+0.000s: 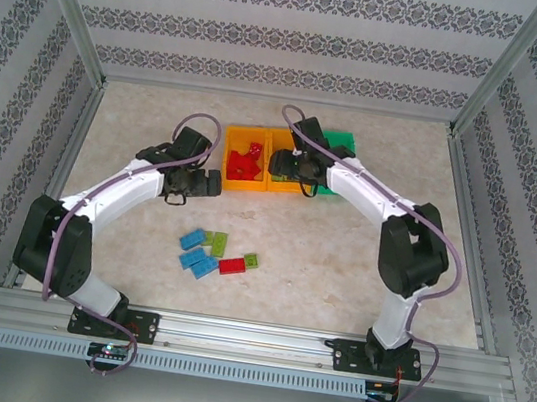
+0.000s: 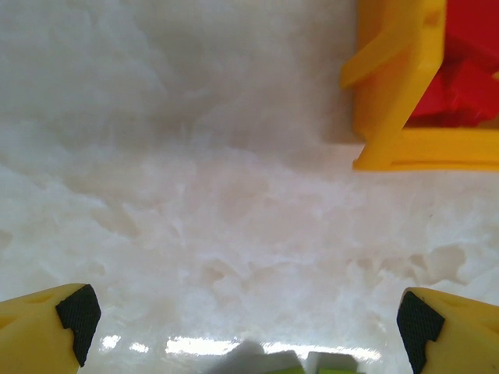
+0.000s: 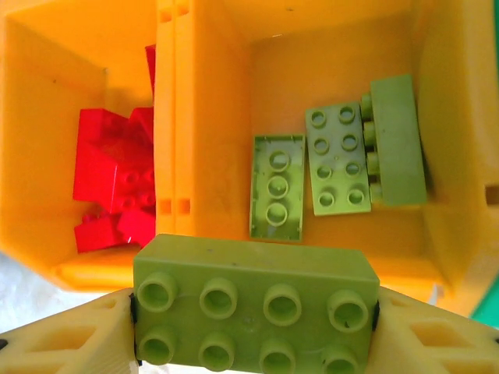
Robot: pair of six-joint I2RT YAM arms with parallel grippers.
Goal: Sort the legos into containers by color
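Observation:
My right gripper (image 3: 253, 321) is shut on a light green lego (image 3: 253, 304), gripped by its short ends above the near wall of the middle orange container (image 3: 273, 86). Three light green legos (image 3: 337, 160) lie inside that bin. The left orange container (image 3: 47, 78) holds red legos (image 3: 117, 179). From above, the right gripper (image 1: 289, 164) hangs over the row of containers (image 1: 250, 186), with the green one (image 1: 343, 143) at its right end. My left gripper (image 2: 245, 319) is open and empty over bare table just left of the red bin (image 2: 398, 93). Blue, green and red legos (image 1: 201, 262) lie loose nearer the bases.
The loose bricks cluster at the table's middle front: blue (image 1: 192, 239), green (image 1: 215, 242), red (image 1: 232, 266) and a small green one (image 1: 251, 260). Metal frame posts (image 1: 74, 10) and patterned walls enclose the table. A rail (image 1: 248, 338) runs along the near edge.

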